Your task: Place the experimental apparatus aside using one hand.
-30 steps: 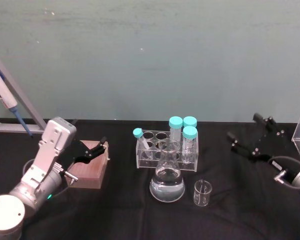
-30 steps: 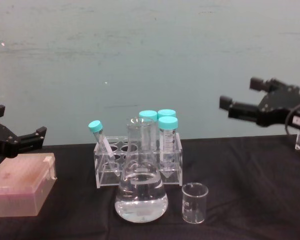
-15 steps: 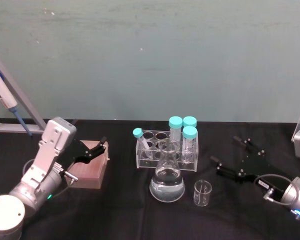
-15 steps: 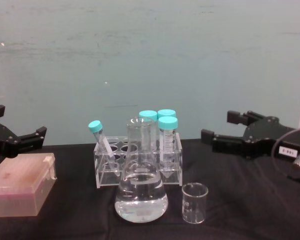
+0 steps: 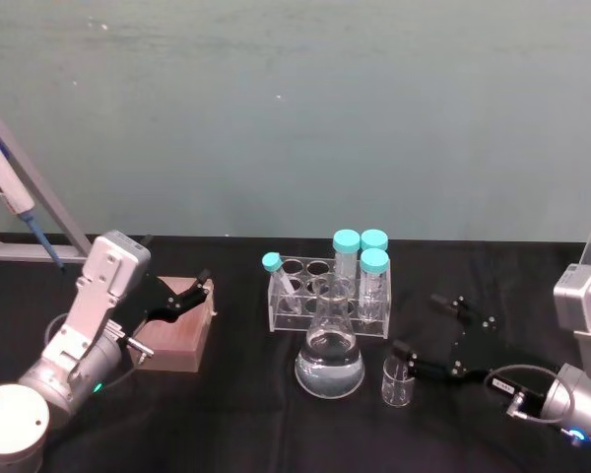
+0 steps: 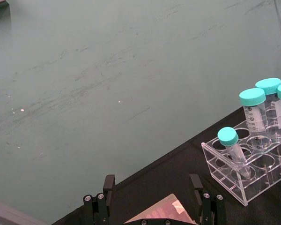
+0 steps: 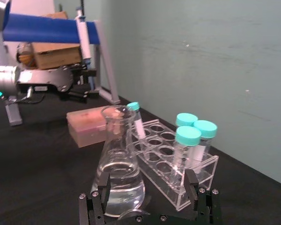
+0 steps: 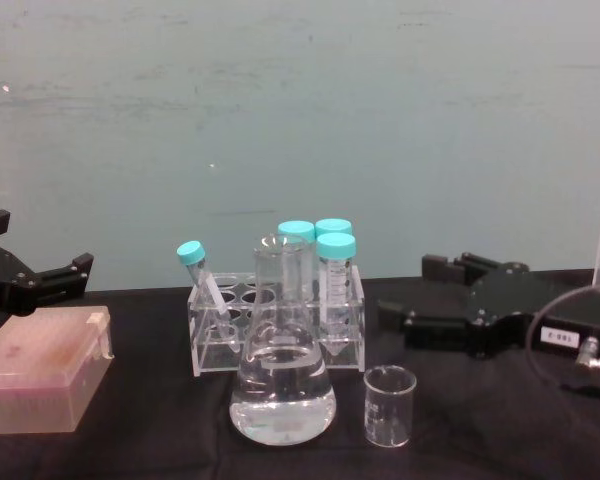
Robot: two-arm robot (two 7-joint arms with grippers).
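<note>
Right pincer spread open, raised beside beaker, left pincer parked, open

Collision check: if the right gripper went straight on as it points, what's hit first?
Probably the flask or the tube rack, ahead of the open right gripper; it would pass over the beaker. Height is hard to judge. Left gripper sits parked by the box.
</note>
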